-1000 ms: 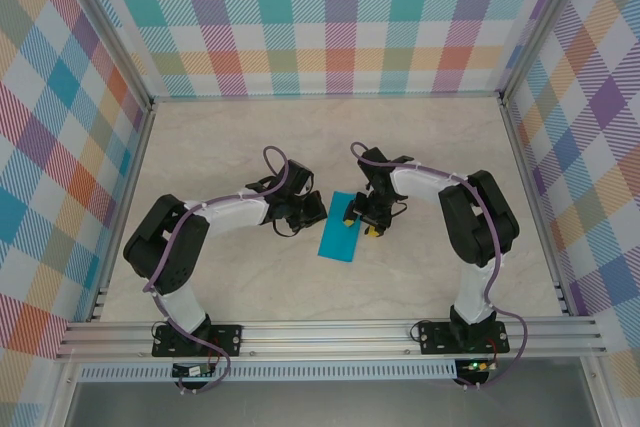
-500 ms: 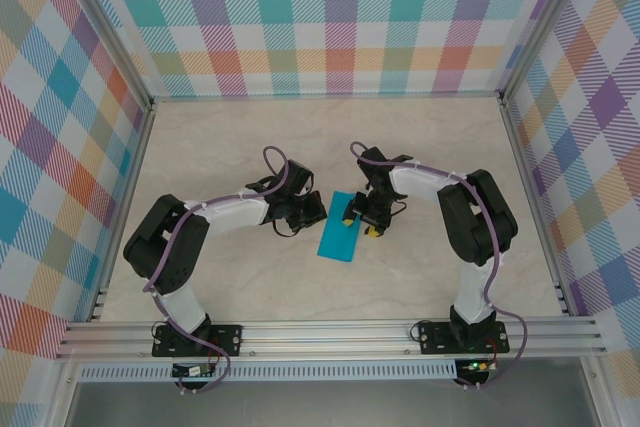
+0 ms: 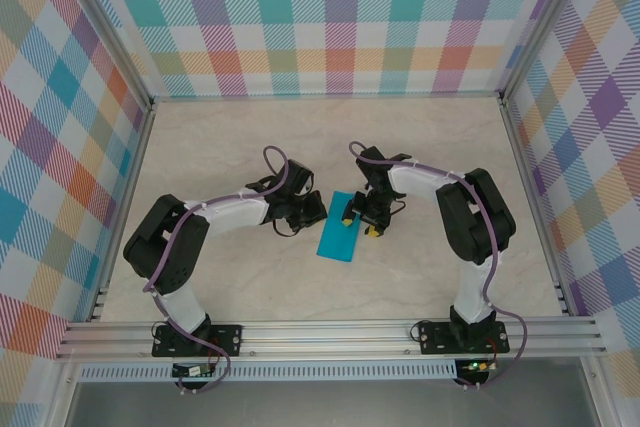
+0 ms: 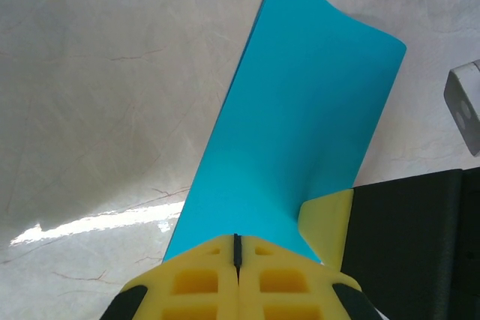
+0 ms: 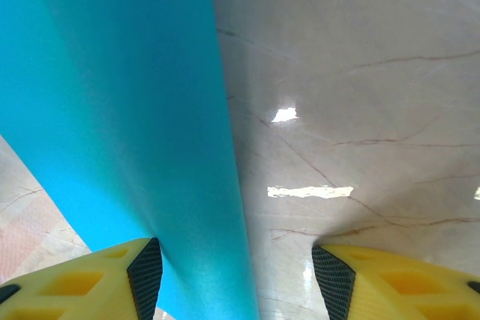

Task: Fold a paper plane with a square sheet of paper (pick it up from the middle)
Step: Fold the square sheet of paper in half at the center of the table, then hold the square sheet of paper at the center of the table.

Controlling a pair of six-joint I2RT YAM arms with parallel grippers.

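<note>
The left gripper is clenched shut, its tips set on the near end of the square sheet of paper, a narrow rectangle lying on the desk between both arms. The right gripper stands released, partly open, astride the sheet's long edge, with one finger touching it.
</note>
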